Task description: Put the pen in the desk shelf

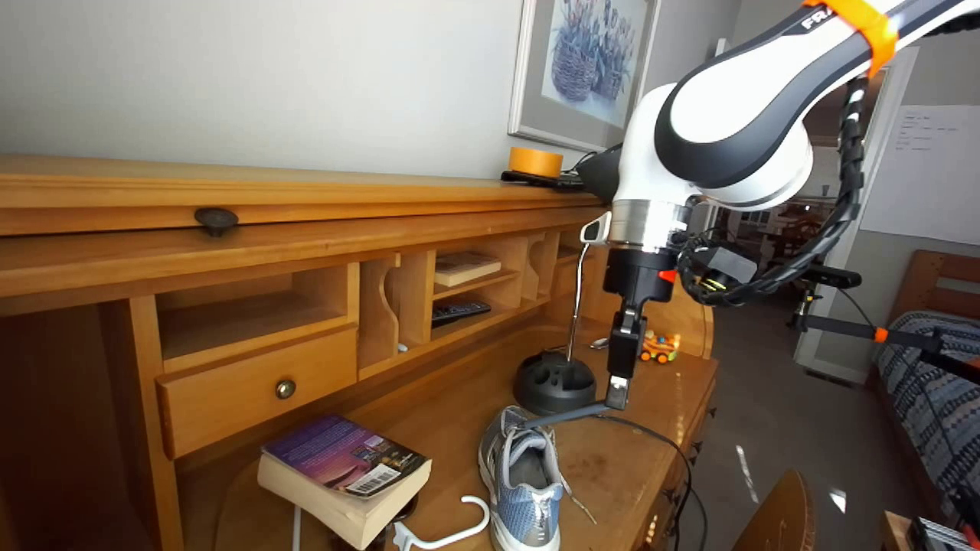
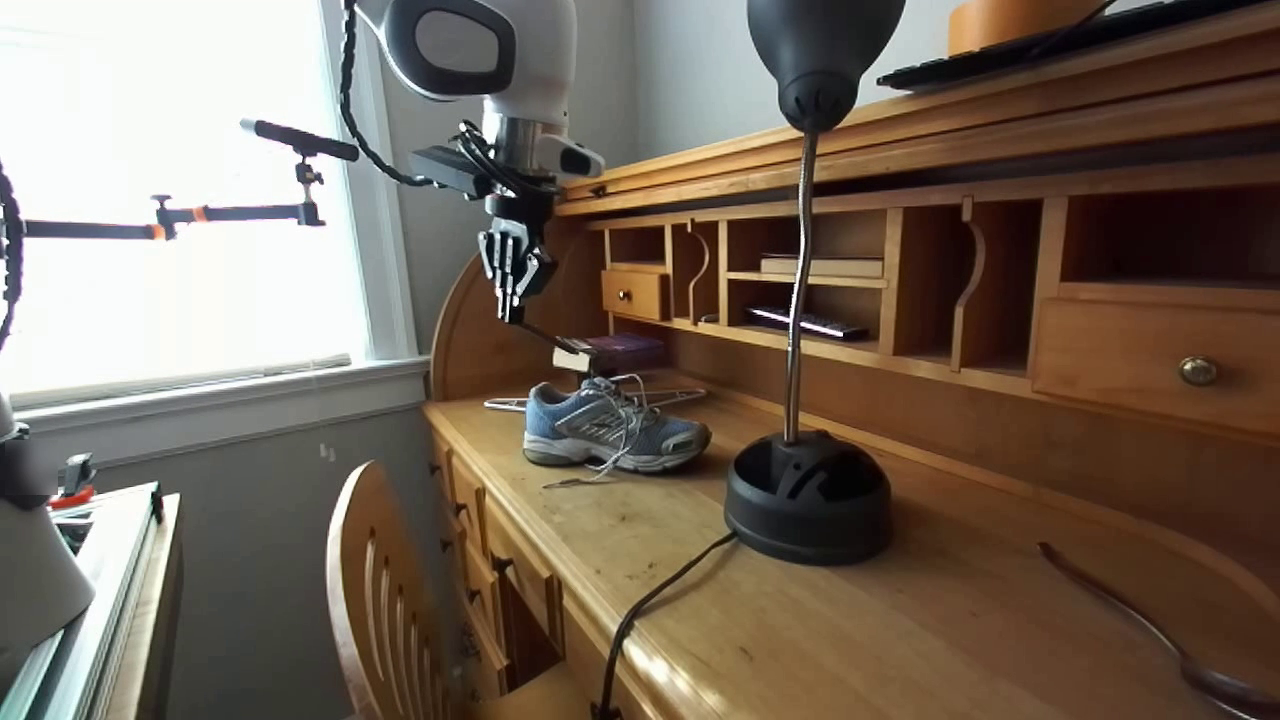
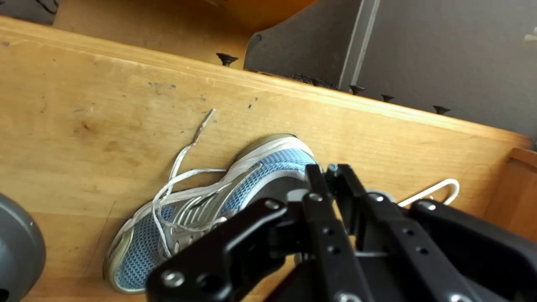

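Note:
The pen is a thin dark stick. My gripper is shut on it near one end and holds it above the desk, with its length sticking out sideways over the sneaker. The pen also shows in an exterior view, below the gripper. In the wrist view only the pen's end shows between the fingertips; the rest is hidden. The desk shelf is the row of open wooden cubbyholes at the back of the desk, apart from the gripper. It shows in both exterior views.
A blue-grey sneaker lies below the gripper. The black lamp stands on the desk with a tall stem before the shelf. A thick book, a white hanger and a toy car are on the desk. A knobbed drawer adjoins the cubbyholes.

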Robot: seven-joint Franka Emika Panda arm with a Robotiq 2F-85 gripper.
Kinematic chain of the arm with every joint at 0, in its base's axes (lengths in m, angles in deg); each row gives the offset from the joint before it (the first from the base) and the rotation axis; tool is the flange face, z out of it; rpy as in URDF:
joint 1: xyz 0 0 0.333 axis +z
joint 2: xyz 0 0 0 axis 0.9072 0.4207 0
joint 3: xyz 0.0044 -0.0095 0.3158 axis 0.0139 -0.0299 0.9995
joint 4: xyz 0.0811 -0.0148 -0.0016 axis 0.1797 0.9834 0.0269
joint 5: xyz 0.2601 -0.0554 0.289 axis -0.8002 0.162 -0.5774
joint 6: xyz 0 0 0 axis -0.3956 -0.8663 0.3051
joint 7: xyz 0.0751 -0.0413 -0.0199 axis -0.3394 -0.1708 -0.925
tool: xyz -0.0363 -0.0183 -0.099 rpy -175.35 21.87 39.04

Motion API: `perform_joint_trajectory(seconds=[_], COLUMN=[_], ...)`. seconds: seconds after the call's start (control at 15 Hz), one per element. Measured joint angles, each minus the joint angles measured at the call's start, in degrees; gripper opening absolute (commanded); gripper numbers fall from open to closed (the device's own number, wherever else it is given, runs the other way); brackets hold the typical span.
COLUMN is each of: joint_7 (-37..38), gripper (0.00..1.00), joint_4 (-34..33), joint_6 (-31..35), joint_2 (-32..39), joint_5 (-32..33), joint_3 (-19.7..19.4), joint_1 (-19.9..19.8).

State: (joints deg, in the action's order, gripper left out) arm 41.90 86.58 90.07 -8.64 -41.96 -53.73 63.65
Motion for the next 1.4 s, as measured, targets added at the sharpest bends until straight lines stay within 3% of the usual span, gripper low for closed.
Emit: perform_joint_trajectory(seconds=[0.27,0.73,1.07,1.4], joint_7=[-0.09,6.08,20.84,40.85], gripper=[0.03,0.03,0.03,0.03], joint_4=[0.38,2.13,1.54,-1.61], joint_6=[6.57,26.41,35.68,36.28], joint_2=[-0.41,4.95,8.71,10.29], joint_5=[8.44,29.59,51.72,72.38], joint_3=[0.33,0.79,-1.21,-3.35], joint_1=[1.23,1.53,1.09,1.11])
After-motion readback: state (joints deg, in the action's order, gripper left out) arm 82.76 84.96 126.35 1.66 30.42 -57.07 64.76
